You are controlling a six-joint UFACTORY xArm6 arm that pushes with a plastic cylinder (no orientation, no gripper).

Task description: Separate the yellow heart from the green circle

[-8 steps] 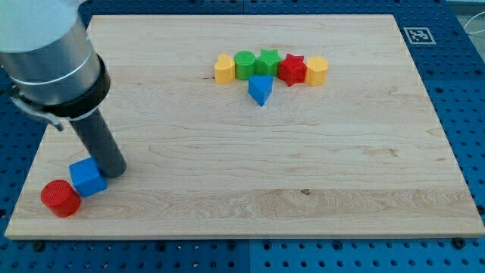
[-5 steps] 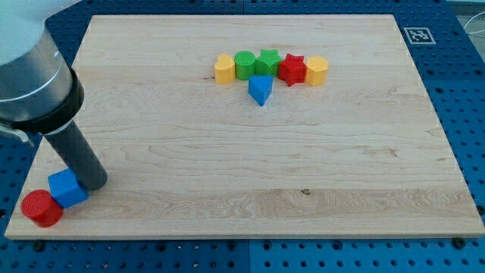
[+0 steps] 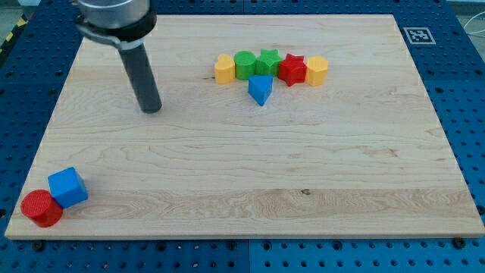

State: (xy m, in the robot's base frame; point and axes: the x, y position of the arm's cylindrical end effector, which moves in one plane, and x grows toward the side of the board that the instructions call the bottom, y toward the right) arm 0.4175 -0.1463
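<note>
My tip (image 3: 152, 108) sits well left of the yellow heart (image 3: 223, 69), which touches the green circle (image 3: 245, 64) near the tabletop's (image 3: 303, 152) top. No fingers here. The heart looks light and slippery; I'd push its right side.

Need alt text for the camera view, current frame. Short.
My tip rests on bare board at the view's left of a row of blocks near the view's top: yellow heart touching green circle, then green star, red star, yellow hexagon, with a blue triangle just below. A red cylinder and blue cube sit bottom left.
</note>
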